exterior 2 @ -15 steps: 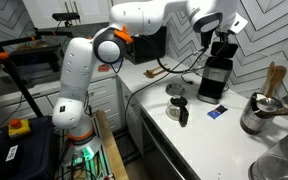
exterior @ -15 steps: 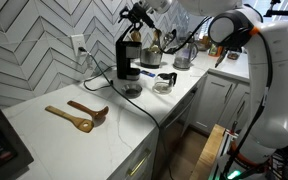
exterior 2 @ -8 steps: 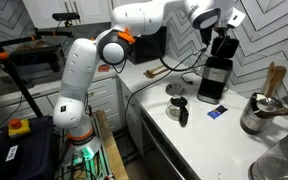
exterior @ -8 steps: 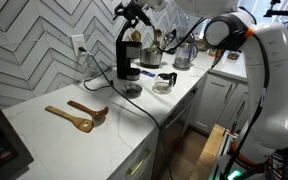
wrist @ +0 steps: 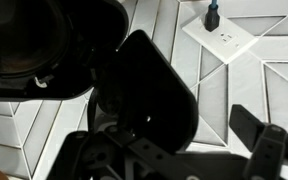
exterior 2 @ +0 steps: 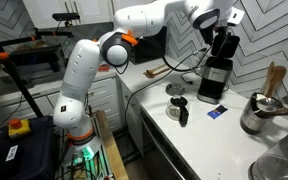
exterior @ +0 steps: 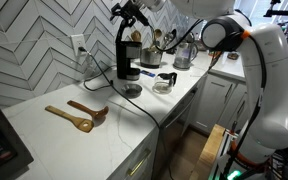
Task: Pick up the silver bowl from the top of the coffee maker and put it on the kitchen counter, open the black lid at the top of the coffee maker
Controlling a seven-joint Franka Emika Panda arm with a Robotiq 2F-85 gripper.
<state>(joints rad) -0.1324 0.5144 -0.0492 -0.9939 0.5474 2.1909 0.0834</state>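
The black coffee maker (exterior: 127, 62) stands on the white kitchen counter (exterior: 54, 135) against the tiled wall; it also shows in an exterior view (exterior 2: 216, 72). My gripper (exterior: 130, 12) is at its top, also seen in an exterior view (exterior 2: 222, 18). In the wrist view the black lid (wrist: 149, 85) stands raised, with the open chamber (wrist: 34, 45) beside it. My gripper (wrist: 164, 132) is open, with the lid between its fingers; the right finger is apart from it and the left finger is lost in the dark. A small shiny bowl-like thing (exterior: 132, 90) sits at the machine's foot.
A glass carafe (exterior: 164, 82) with a black handle stands beside the coffee maker. Wooden spoons (exterior: 79, 115) lie on the counter. Steel pots and utensils (exterior 2: 259, 110) stand further along. A power cord (exterior: 149, 110) runs across the counter. A wall outlet (wrist: 224, 35) is behind.
My gripper has risen a little and shifted towards the wall at the top of the coffee maker. The lid has swung up with it.
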